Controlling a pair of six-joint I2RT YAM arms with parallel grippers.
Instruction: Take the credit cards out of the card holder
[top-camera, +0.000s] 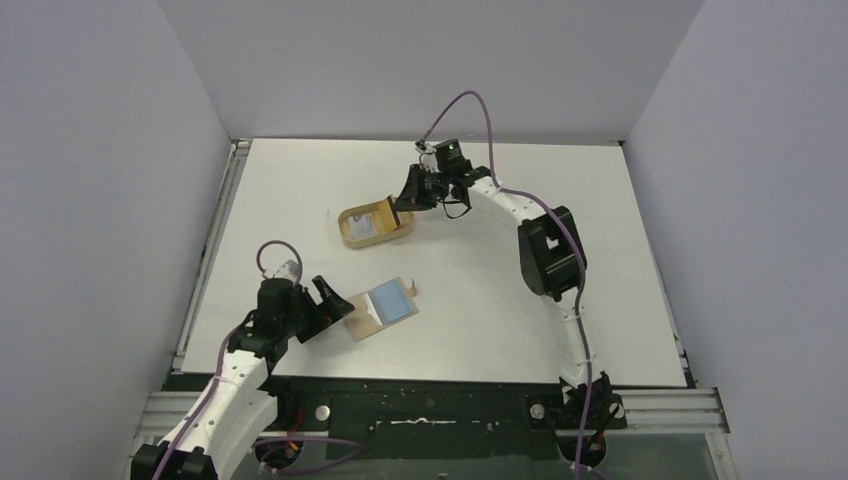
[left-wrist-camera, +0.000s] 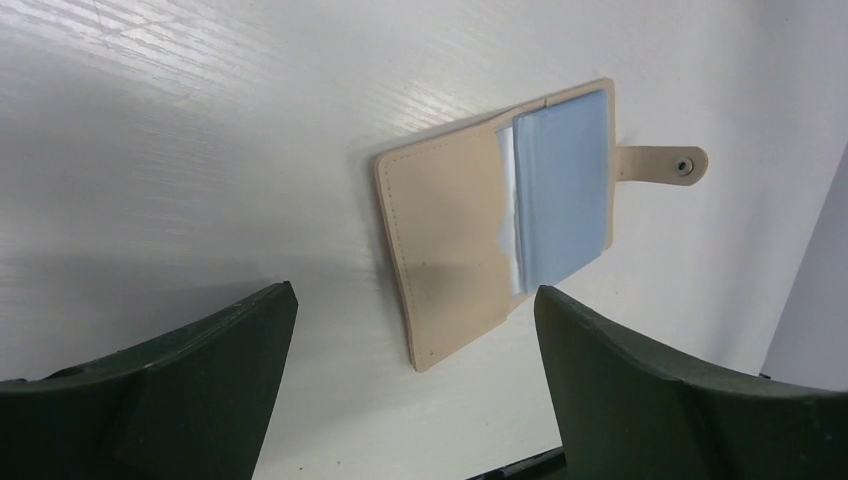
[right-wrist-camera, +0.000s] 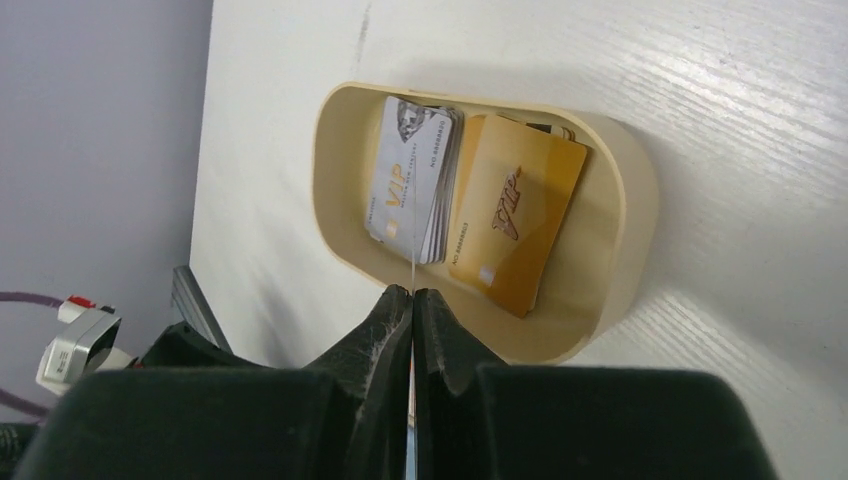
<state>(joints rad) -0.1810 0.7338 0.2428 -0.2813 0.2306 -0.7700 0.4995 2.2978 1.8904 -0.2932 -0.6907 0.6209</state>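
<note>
Matte white table with faint wood grain, plain grey walls. Tan stitched wallet lies open flat by the spread left tool, smooth blue card sleeves inside. Right tool pinches a thin card edge-on over the oval tray of glossy cards.

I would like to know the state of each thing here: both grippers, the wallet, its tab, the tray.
card holder: open, flat on the table
snap tab: undone
light blue sleeves: in the card holder
left gripper: open, empty
oval tray: holds silver cards and gold cards
right gripper: shut on thin card, seen edge-on, over the oval tray
</note>
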